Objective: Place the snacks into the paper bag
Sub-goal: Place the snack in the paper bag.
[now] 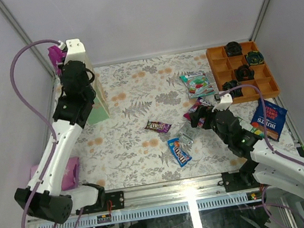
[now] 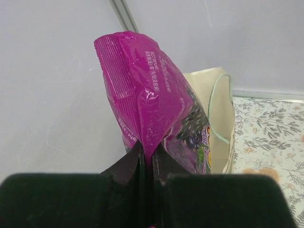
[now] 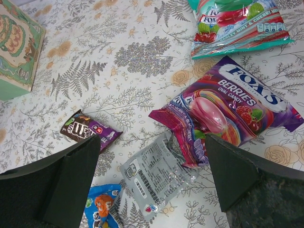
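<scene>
Floral tabletop [image 1: 128, 146] lies bare centre-left. Upper left, the left gripper [image 2: 146, 154] clamps the magenta bag [image 2: 147, 104] by the paper bag [image 1: 98, 105], mostly arm-hidden; the right gripper [image 3: 152, 142] gapes over the silver wrapper [image 3: 154, 178].

Eight snacks in all: one magenta bag [image 2: 152, 118], one sweets bag [image 1: 197, 83], one berries bag [image 3: 228, 111], one dark bar [image 1: 158, 126], one blue candy packet [image 1: 179, 151], one silver wrapper [image 3: 154, 178], one crisp bag [image 1: 268, 118] and one green-and-white packet. Seven of them are on the bench [image 1: 123, 113]. There is one paper bag [image 1: 99, 102] and one orange tray [image 1: 212, 64] with four dark round objects [image 1: 233, 49]. One pink item [image 1: 69, 173] is at the bench's left edge.
</scene>
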`<state>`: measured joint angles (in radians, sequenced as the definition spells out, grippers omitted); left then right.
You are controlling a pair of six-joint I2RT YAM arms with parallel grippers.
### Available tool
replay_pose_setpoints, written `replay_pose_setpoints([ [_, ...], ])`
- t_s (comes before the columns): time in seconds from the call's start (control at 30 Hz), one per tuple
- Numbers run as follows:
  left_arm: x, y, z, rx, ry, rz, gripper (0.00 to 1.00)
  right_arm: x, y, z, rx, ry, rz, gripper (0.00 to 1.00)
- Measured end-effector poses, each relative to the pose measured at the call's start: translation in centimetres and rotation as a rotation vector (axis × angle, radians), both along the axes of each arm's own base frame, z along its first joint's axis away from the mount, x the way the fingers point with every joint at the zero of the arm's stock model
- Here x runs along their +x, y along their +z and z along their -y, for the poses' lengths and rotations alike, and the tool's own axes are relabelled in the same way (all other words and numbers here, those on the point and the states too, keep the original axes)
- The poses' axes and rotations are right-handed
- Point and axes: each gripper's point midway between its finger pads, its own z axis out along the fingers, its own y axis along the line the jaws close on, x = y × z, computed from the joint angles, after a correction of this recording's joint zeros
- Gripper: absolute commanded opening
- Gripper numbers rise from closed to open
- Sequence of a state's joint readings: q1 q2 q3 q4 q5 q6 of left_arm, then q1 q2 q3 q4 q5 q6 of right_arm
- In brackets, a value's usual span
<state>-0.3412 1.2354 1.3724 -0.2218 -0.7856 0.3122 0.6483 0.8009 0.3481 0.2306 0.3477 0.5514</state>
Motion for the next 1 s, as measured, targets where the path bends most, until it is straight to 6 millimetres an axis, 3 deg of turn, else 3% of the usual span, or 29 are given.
replay_pose_setpoints([
  [0.33,3.9,-2.1,-1.4,-0.003,0.069,-0.017,0.0,0.0,-0.2,0.0,-0.002,-0.001,-0.007,0.99],
  [0.67,3.7,0.5,-2.9,-0.035,0.132,0.103,0.0,0.2,-1.2,-0.2,-0.016,0.0,-0.033,0.99],
  [1.0,4.0,1.8,-3.4,-0.063,0.158,0.165,0.0,0.3,-2.0,-0.3,-0.032,0.0,-0.053,0.99],
])
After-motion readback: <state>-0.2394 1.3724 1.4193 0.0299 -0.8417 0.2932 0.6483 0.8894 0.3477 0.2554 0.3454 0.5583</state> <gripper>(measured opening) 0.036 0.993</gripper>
